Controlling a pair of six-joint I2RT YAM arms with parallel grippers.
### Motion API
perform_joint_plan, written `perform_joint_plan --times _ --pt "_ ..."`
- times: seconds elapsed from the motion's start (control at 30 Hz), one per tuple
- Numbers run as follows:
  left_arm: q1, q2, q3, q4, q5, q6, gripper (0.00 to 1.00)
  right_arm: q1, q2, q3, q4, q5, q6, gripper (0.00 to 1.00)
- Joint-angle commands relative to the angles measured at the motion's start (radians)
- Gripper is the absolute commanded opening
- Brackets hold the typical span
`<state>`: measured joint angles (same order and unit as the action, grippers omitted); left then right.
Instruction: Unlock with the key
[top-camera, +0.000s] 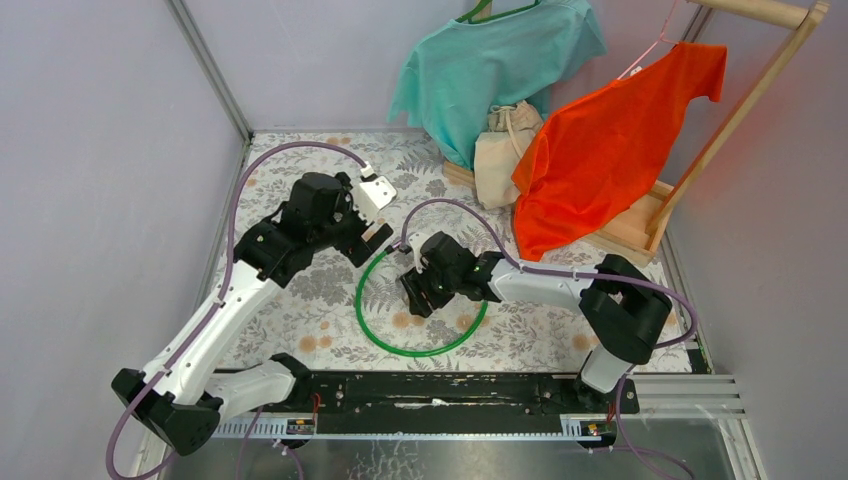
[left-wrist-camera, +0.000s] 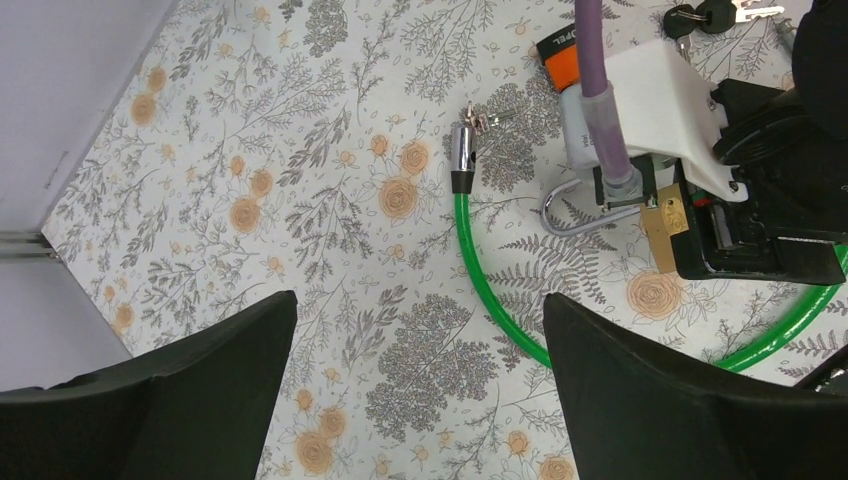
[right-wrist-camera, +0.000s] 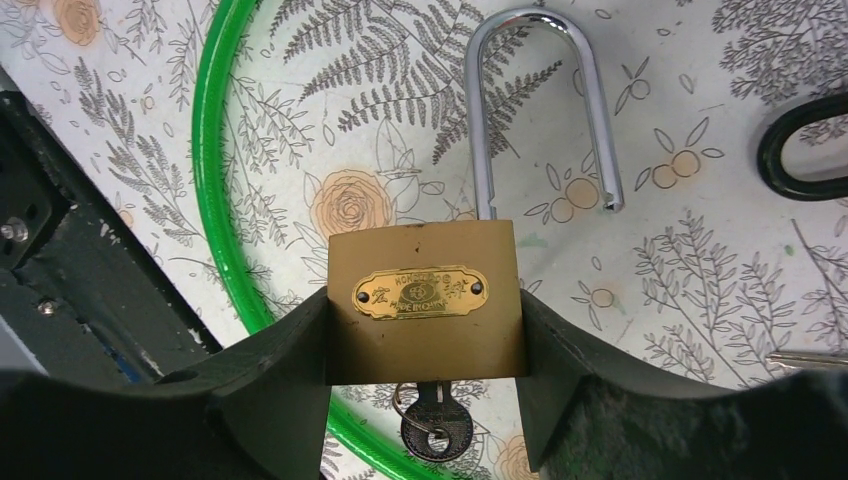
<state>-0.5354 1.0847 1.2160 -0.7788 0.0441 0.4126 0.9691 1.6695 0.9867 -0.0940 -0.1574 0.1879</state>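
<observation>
Right claw (right-wrist-camera: 423, 345) grips the brass padlock (right-wrist-camera: 424, 262), shackle (right-wrist-camera: 528, 30) free at one end, apparently a key (right-wrist-camera: 436, 432) in its base; left claw (left-wrist-camera: 420, 320) gapes above the desk (left-wrist-camera: 250, 150).

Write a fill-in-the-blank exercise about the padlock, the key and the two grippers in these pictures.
1. The right gripper is shut on the rectangular brass padlock, whose silver steel shackle is ____.
2. The small grey metal key sits in the padlock's ____.
3. The thin cable loop lying on the floral table cover is coloured ____.
4. The left gripper is open and holds ____.

Missing words: open; keyhole; green; nothing.
</observation>
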Motion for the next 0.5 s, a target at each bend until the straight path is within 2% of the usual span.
perform_joint_plan --times 0.0,0.03,0.1,0.27,0.47 --pt "0.006 0.012 0.053 0.007 -0.004 -0.026 1.0 0.008 -0.012 0.041 0.085 -0.068 0.06 0.0" --pt "0.006 0.017 0.061 0.001 -0.002 -0.027 1.0 0.008 -0.012 0.041 0.089 -0.077 0.068 0.03" --pt "0.006 0.029 0.081 -0.018 0.005 -0.032 1.0 0.008 -0.012 0.037 0.098 -0.105 0.088 0.19" --pt "0.006 0.061 0.121 -0.06 0.023 -0.052 1.0 0.01 -0.019 0.013 0.129 -0.129 0.127 0.54" --pt "0.006 0.095 0.155 -0.088 0.015 -0.071 1.0 0.009 -0.052 0.014 0.1 -0.095 0.12 0.76"
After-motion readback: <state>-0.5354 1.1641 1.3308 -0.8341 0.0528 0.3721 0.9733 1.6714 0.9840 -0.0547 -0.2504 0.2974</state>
